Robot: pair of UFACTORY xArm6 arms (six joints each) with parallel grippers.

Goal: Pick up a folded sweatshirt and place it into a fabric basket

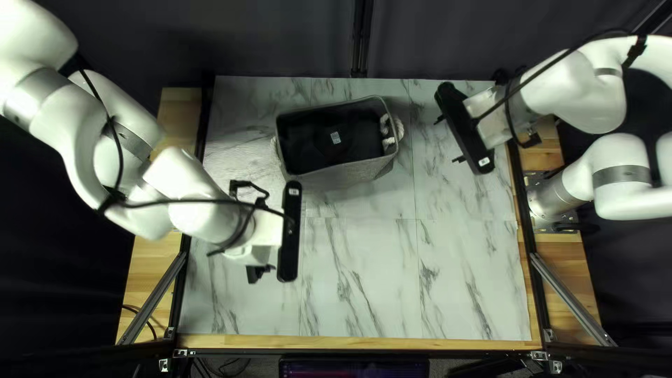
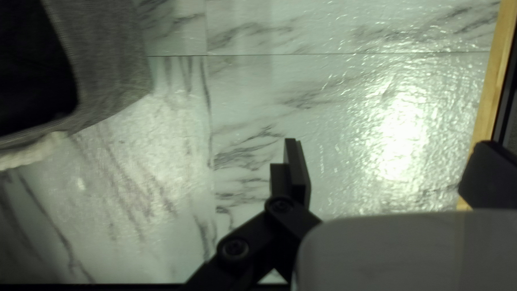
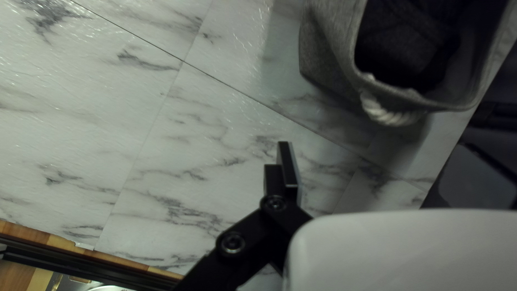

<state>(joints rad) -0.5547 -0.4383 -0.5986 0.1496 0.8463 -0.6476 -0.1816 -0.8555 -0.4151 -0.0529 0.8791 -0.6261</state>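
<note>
Sweatshirt in basket, both grippers empty: looks done

Your black sweatshirt (image 1: 315, 148), small white label (image 1: 335, 138) facing up, is lying inside the grey fabric basket (image 1: 343, 173) with white rope handles. Placement: done, as far as visible. The sweatshirt looks spread fairly flat, nothing seen hanging over the rim; can't tell how neat the folds are underneath.

Your left gripper (image 2: 388, 143): fingers wide apart, nothing between them, just white marble-patterned tabletop (image 2: 247, 108) ahead. Basket is ahead of it and off to the side of its nearer-looking finger, not touching.

Your right gripper (image 3: 377, 146): also spread wide, no cloth held. Basket sits ahead of it, one rope handle (image 3: 388, 114) on the side facing the gripper, clear of the fingers. Dark cloth shows inside the basket from here too.

Left to do: probably nothing on the pick or the place. Judgement call, but you likely only need to park both arms. If you move the right one, take it away from the basket; a finger could snag that handle and drag the soft wall. No regrasp looks needed.
</note>
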